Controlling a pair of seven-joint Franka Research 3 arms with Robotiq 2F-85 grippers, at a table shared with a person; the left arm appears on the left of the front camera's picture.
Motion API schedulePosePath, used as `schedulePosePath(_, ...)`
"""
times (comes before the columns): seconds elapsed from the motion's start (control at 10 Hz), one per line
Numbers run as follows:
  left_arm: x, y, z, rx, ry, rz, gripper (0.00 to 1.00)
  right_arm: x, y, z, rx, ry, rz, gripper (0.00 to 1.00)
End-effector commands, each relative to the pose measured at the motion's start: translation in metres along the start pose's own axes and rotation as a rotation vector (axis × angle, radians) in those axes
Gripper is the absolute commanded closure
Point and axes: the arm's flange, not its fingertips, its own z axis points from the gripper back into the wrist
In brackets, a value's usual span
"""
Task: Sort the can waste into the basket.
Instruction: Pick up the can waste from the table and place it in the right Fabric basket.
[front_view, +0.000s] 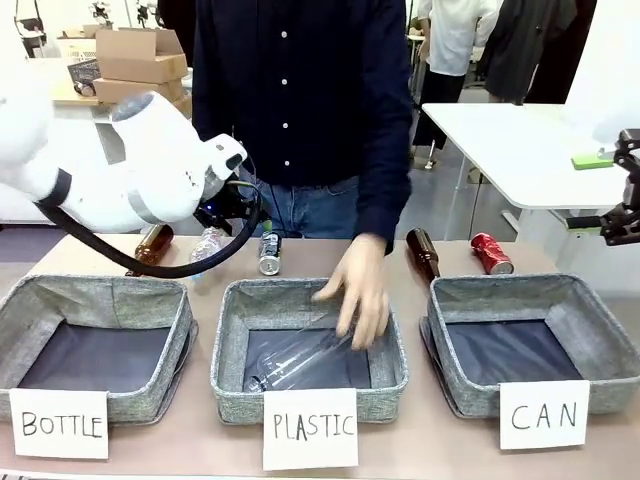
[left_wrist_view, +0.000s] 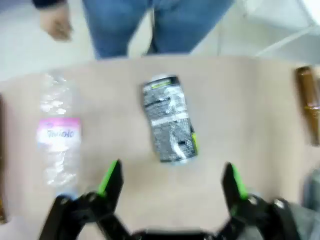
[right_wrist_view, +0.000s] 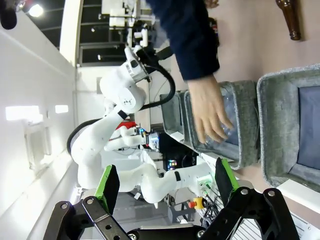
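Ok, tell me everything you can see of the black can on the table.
The black can is a small metal drink can with a dark body, silvery-white print, a green patch near one end and silver ends. It lies on its side on the tan table, behind the PLASTIC basket, with a clear plastic bottle lying apart to one side. The left gripper is open and aimed at it, not touching. Only the table touches the can.

Behind, white table (front_view: 520, 150) and cardboard boxes (front_view: 135, 60)
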Motion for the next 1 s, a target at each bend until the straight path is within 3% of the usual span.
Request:
schedulePosePath(0.0,0.008,-0.021,0.058,-0.103,-0.052,-0.032,0.0,0.002,0.0,0.002,0.0,0.003,0.03,0.0)
schedulePosePath(0.1,0.0,0.0,0.0,0.0,0.0,0.0,0.0,0.002,0.0,0.002,0.0,0.003,0.03,0.0)
schedulePosePath(0.2,0.014,0.003,-0.014,0.094,-0.026,0.045,0.0,0.002,0.0,0.002,0.0,0.003,0.03,0.0)
schedulePosePath(0.3,0.025,-0.003,-0.039,0.105,0.06,0.044,0.0,0.002,0.0,0.002,0.0,0.003,0.03,0.0)
schedulePosePath(0.6,0.037,-0.016,-0.067,0.047,0.156,0.038,0.0,0.002,0.0,0.002,0.0,0.003,0.03,0.0)
schedulePosePath(0.9,0.04,-0.015,-0.083,0.04,0.177,0.105,0.0,0.002,0.0,0.002,0.0,0.003,0.03,0.0)
